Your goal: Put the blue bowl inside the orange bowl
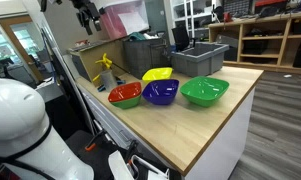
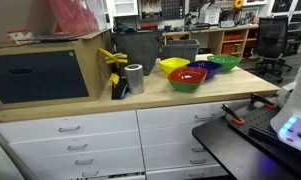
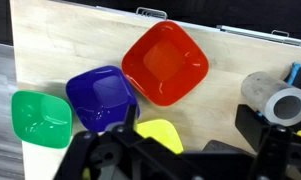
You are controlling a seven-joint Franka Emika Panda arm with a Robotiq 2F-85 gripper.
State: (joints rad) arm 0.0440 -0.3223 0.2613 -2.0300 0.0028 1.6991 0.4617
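In the wrist view the gripper (image 3: 190, 152) fills the lower edge as a dark, blurred shape. Its jaws stand spread apart with nothing between them and touch no bowl. It hangs above the counter (image 3: 70, 35), over bare wood beside the orange bowl, and the yellow bowl (image 3: 160, 132) shows in the gap between the jaws.

Left and right as in both exterior views, three bowls stand in a row: the orange bowl (image 1: 125, 95) on the left, the blue bowl (image 1: 160, 92) in the middle and the green bowl (image 1: 204, 91) on the right. The yellow bowl sits just beyond the blue one. The blue and orange rims lie so close that touching cannot be told from the pictures. All four bowls are empty and upright.

In an exterior view the orange bowl (image 2: 187, 79) sits close to the counter's front edge, above the white drawers (image 2: 80, 140). The green bowl is near the counter's right end. A broad stretch of bare wood (image 1: 180, 135) lies open on the near side of the row.

Left of the orange bowl stands a grey cylinder (image 2: 135, 77), and beside it a yellow-and-black tool (image 2: 117, 70). Grey bins (image 1: 200, 55) stand beyond the bowls
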